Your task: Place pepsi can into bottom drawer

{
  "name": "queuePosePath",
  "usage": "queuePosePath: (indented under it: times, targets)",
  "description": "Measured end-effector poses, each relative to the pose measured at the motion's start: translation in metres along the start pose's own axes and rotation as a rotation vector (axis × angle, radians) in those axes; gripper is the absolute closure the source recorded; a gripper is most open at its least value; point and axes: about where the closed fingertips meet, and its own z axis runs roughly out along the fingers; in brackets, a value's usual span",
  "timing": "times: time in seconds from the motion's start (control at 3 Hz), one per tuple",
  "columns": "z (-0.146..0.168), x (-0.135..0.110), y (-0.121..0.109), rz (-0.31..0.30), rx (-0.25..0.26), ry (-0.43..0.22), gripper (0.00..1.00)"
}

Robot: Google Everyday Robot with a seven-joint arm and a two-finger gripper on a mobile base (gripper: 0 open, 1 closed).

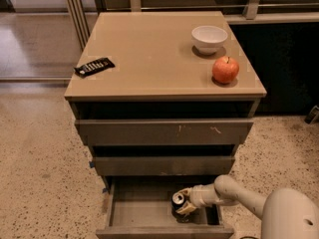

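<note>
The pepsi can stands upright inside the open bottom drawer, near its right side; only its silver top and dark body show. My gripper reaches in from the right on a white arm and is shut on the can, one finger above it and one below. The can sits low in the drawer tray; I cannot tell if it rests on the drawer floor.
The cabinet top holds a white bowl, a red apple and a black snack bar. The two upper drawers stand slightly pulled out. My white base is at the lower right. Speckled floor surrounds the cabinet.
</note>
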Motion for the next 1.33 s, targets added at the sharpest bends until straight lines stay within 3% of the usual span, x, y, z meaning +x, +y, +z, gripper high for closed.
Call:
queuePosePath:
  times: [1.0, 1.33]
  targets:
    - [0.019, 0.033, 0.003, -0.016, 0.006, -0.018, 1.00]
    - [0.019, 0.033, 0.003, -0.016, 0.006, -0.018, 0.84]
